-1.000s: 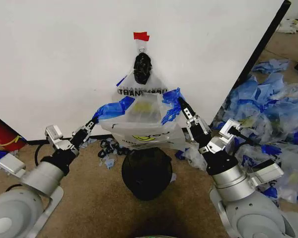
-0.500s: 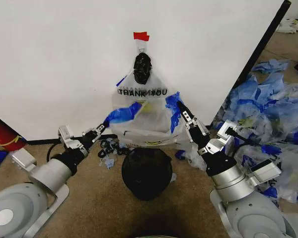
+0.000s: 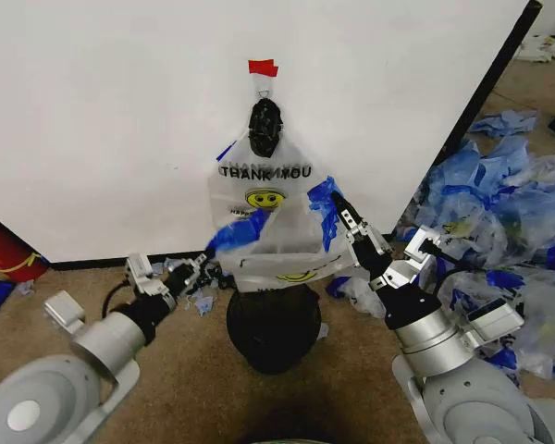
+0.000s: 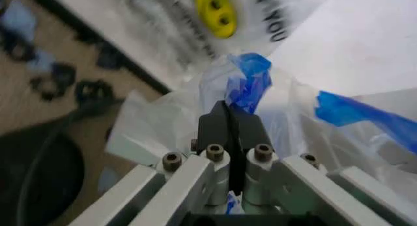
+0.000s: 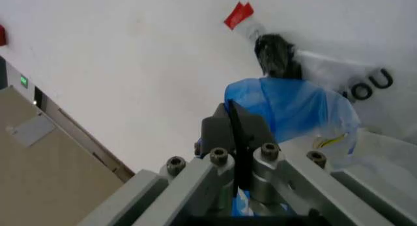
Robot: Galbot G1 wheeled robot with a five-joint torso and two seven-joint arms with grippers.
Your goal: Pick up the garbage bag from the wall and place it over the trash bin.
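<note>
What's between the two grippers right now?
In the head view, the garbage bag spans between the left gripper and right gripper, each shut on a blue-taped edge, above the trash bin.

Brown carpet floor [image 3: 361, 370] — a heap of blue-and-clear bags [image 3: 509, 213] at right, red object [image 3: 5, 252] at left.

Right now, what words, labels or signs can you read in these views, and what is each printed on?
"THANK YOU": black print on the garbage bag hanging on the wall, above a yellow smiley face.
"OU": the end of that same print, in the right wrist view.
Smaller black print lower on the bag in the head view: too small to read.
Print beside the smiley in the left wrist view: blurred, not readable.
</note>
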